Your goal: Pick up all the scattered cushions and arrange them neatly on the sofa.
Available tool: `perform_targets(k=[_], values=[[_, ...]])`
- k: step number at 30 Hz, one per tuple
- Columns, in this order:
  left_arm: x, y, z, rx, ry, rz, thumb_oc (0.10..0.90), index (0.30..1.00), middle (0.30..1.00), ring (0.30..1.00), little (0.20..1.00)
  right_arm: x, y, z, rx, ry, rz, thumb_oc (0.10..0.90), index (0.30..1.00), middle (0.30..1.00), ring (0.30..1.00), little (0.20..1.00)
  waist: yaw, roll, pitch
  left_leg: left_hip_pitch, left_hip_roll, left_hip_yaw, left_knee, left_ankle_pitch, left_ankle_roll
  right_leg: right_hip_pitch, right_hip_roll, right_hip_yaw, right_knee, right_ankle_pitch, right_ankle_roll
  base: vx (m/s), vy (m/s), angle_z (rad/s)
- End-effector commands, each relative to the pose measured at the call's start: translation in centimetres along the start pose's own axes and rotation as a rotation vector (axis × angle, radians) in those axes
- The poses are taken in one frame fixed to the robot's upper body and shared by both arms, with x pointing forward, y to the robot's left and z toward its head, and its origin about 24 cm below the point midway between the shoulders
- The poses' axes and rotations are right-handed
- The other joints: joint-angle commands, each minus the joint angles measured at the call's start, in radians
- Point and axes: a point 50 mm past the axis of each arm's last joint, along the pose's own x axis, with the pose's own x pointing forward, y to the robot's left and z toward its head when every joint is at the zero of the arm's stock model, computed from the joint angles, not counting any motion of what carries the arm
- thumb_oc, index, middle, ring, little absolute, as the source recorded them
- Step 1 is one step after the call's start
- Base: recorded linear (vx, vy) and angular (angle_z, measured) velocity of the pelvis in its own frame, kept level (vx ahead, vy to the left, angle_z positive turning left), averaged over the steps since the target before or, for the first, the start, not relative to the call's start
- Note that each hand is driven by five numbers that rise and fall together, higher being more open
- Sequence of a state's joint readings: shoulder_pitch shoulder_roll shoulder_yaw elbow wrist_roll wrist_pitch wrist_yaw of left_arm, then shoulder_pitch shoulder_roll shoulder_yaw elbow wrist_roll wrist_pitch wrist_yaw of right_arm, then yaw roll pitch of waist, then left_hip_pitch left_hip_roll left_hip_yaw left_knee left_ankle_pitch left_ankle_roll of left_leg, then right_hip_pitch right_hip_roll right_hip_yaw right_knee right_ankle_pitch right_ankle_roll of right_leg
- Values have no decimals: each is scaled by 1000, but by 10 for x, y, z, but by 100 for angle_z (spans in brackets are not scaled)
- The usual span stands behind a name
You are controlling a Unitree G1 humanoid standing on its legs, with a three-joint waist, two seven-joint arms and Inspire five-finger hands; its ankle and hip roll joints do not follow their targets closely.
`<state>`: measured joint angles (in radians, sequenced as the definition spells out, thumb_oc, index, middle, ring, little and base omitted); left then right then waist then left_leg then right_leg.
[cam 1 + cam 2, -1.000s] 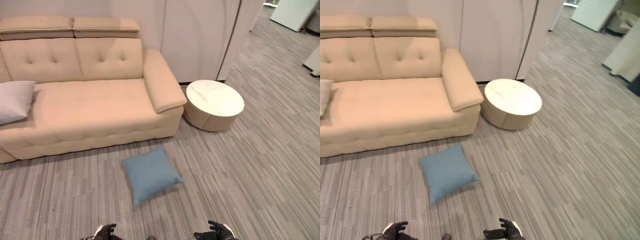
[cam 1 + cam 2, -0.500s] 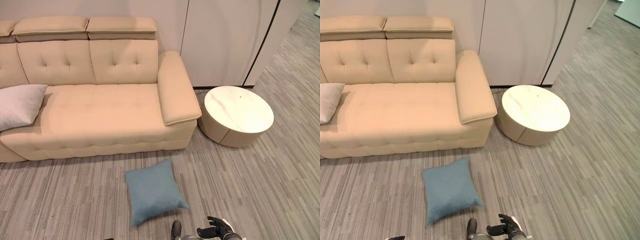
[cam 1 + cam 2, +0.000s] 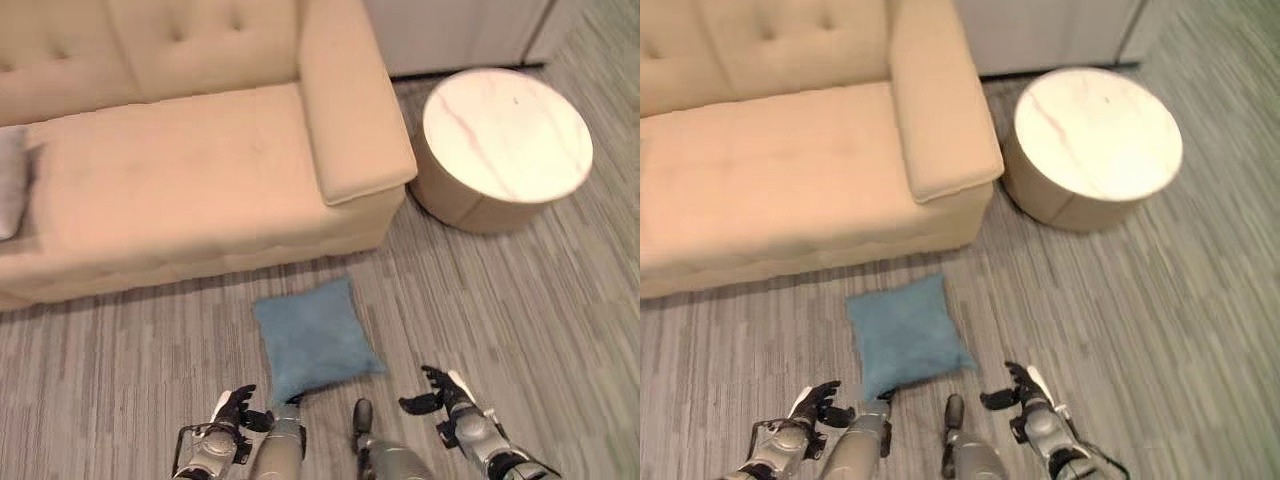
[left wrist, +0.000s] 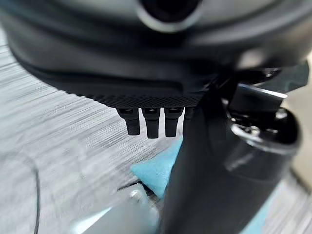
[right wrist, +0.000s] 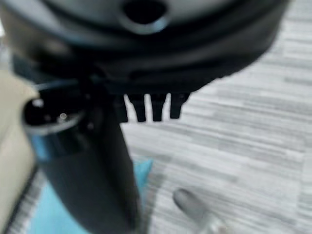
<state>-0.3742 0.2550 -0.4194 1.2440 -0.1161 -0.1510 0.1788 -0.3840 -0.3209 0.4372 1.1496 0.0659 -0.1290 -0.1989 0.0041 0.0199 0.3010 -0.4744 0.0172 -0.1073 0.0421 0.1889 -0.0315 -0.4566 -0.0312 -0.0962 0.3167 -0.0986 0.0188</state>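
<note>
While both hands hover low, a blue cushion (image 3: 314,336) lies on the floor.
Left hand (image 3: 232,410) and right hand (image 3: 443,392) fingers hang relaxed, grasping nothing; cushion just beyond them.

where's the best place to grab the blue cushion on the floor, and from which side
Probably by its two side edges, one hand on each. The blue cushion lies flat on the carpet in front of the sofa, its near corner pointing between the left hand and the right hand. Both hands hang open, flanking that corner, so coming in from both sides and squeezing the soft edges suits its pose.
</note>
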Motion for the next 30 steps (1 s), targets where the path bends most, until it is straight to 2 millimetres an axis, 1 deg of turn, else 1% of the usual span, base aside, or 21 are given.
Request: perform_targets(k=[1,2,3,4,5,6,7,8,9,10,11,12,13,16,18,20,21,22,26,28,30], values=[[9,30,35,-64,-102,143,800,900,900,900,900,10,-30,54,30,-204,-143,800,900,900,900,900,3,-34,20,-11,0,4,6,-72,12,-69,22,50,-61,85,23,-67,63,-4],[12,41,48,-73,-131,172,800,900,900,900,900,12,-40,67,35,-231,-169,800,900,900,900,900,4,-37,27,-45,-4,6,27,-76,11,-95,15,55,-50,84,24,-149,88,-5],[15,71,84,-104,-209,257,800,900,900,900,900,17,-69,103,69,-300,-258,800,900,900,900,900,1,-45,50,-128,-13,13,84,-79,6,-158,3,60,-27,87,30,-85,-29,-2],[9,134,126,-45,-287,362,800,900,900,900,900,-31,-261,172,78,-383,-625,800,900,900,900,900,22,-56,38,-179,-25,1,116,-84,-4,-188,-1,54,-11,82,33,-73,-52,5],[9,135,127,-49,-290,362,800,900,900,900,900,-32,-262,174,77,-386,-626,800,900,900,900,900,20,-52,38,-183,-25,0,116,-81,-4,-190,0,52,-13,85,34,-44,-52,17],[9,131,119,-86,-302,362,800,900,900,900,900,-3,-187,141,79,-402,-478,800,900,900,900,900,4,-59,44,-215,-26,4,127,-82,-3,-236,-7,57,4,92,38,-96,64,24],[9,129,120,-132,-308,365,800,900,900,900,900,2,-160,132,145,-419,-438,800,900,900,900,900,-5,-62,55,-242,-25,17,136,-85,-3,-262,-11,66,20,91,39,-148,130,19],[5,139,140,-147,-365,410,800,900,900,900,900,-4,-158,150,168,-511,-481,800,900,900,900,900,-21,-71,74,-297,-29,18,163,-94,-2,-319,-9,77,39,97,48,-94,105,2],[5,139,140,-147,-365,410,800,900,900,900,900,-4,-158,151,168,-511,-482,800,900,900,900,900,-21,-72,72,-300,-30,19,164,-94,-2,-322,-9,77,40,97,48,-84,41,-13],[-4,163,166,-143,-440,489,800,900,900,900,900,-7,-164,166,168,-548,-518,800,900,900,900,900,-24,-76,83,-367,-36,15,193,-101,-5,-384,-15,77,71,92,52,-32,-40,-12],[-9,173,175,-138,-463,535,800,900,900,900,900,-6,-167,169,198,-550,-528,800,900,900,900,900,-25,-76,85,-400,-38,16,212,-106,-5,-415,-20,75,92,87,53,-31,-40,-5],[-9,173,175,-139,-463,535,800,900,900,900,900,-6,-167,170,198,-550,-528,800,900,900,900,900,-26,-76,84,-403,-38,16,213,-106,-5,-418,-20,75,94,86,53,-29,-16,3],[-14,180,192,-190,-497,589,800,900,900,900,900,-4,-167,177,263,-535,-521,800,900,900,900,900,-25,-75,91,-470,-43,13,251,-116,-5,-476,-30,74,131,78,54,-27,13,5],[-18,180,207,-259,-533,599,800,900,900,900,900,-3,-166,186,311,-536,-509,800,900,900,900,900,-26,-70,98,-539,-49,12,286,-128,-3,-546,-35,75,174,66,55,-12,11,7],[-21,178,224,-298,-572,569,800,900,900,900,900,-6,-172,202,323,-569,-508,800,900,900,900,900,-28,-64,103,-616,-53,12,327,-140,-3,-622,-42,78,223,54,56,-9,0,6],[-22,176,230,-304,-578,565,800,900,900,900,900,-7,-171,207,328,-582,-503,800,900,900,900,900,-27,-62,96,-678,-57,11,358,-145,-2,-675,-48,80,255,43,54,8,-8,6],[-23,176,234,-295,-582,579,800,900,900,900,900,-11,-171,219,364,-625,-498,800,900,900,900,900,-32,-63,95,-721,-62,10,395,-186,-4,-718,-53,86,297,4,60,45,-13,3],[-23,176,234,-295,-582,579,800,900,900,900,900,-11,-171,219,364,-625,-498,800,900,900,900,900,-33,-63,92,-725,-63,10,397,-187,-4,-723,-53,86,300,3,60,57,-26,7],[-40,193,253,-259,-651,748,800,900,900,900,900,-21,-171,243,562,-740,-454,800,900,900,900,900,-30,-55,84,-851,-79,10,479,-206,9,-848,-55,90,402,-33,58,34,-25,8],[-45,200,251,-310,-660,840,800,900,900,900,900,-30,-170,258,653,-823,-434,800,900,900,900,900,-29,-48,82,-939,-95,11,571,-230,15,-937,-56,101,500,-69,52,84,7,16],[-45,200,249,-330,-657,843,800,900,900,900,900,-31,-171,261,660,-833,-427,800,900,900,900,900,-27,-46,81,-968,-96,12,602,-237,17,-966,-61,100,535,-82,50,57,4,13]])
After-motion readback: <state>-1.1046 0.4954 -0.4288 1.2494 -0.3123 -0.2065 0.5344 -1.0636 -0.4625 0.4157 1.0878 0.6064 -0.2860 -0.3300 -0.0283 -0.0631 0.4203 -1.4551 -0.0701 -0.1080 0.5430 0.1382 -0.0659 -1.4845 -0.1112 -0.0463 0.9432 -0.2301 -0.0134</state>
